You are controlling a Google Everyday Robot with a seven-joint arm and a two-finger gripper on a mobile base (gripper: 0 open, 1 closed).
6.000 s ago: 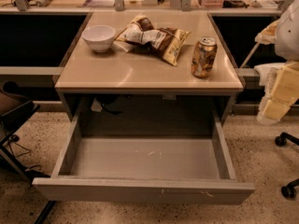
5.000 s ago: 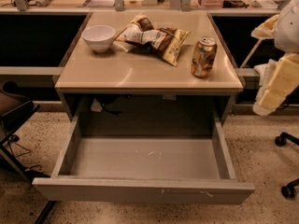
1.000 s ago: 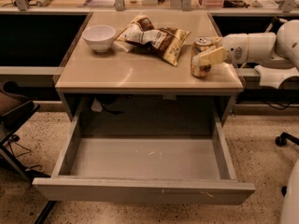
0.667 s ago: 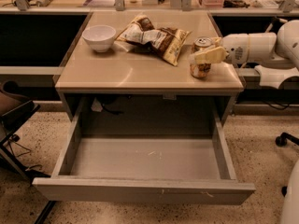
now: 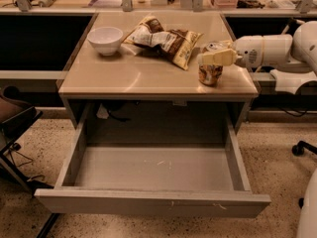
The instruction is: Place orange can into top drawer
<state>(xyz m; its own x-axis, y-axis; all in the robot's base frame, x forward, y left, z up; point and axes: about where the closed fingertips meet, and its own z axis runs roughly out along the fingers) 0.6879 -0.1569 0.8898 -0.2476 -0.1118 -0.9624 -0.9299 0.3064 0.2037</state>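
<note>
- Orange can point(image 5: 210, 73): stands upright on the table point(image 5: 129, 78), at the table's front right corner, near its right edge; the silver top is partly covered.
- Gripper point(image 5: 208, 56): reaches in level from beyond the table's right side and sits at the can's upper part, a cream-coloured piece of it crossing the front of the can just below the rim. Whether it is clamped on the can or merely around it cannot be told from this view.
- Arm point(image 5: 267, 51): white, lies level above the table's right edge.
- Top drawer point(image 5: 153, 168): pulled fully out from under the table's front, its grey floor bare apart from faint scratches; the flat front panel is the part farthest from the table.
- White bowl point(image 5: 105, 38): upright at the table's rear left.
- Brown-and-yellow snack bag point(image 5: 166, 39): lies flat at the table's rear centre, just beside the can toward the table's middle.
- Dark chair point(image 5: 15, 118): on the floor off the table's left side.
</note>
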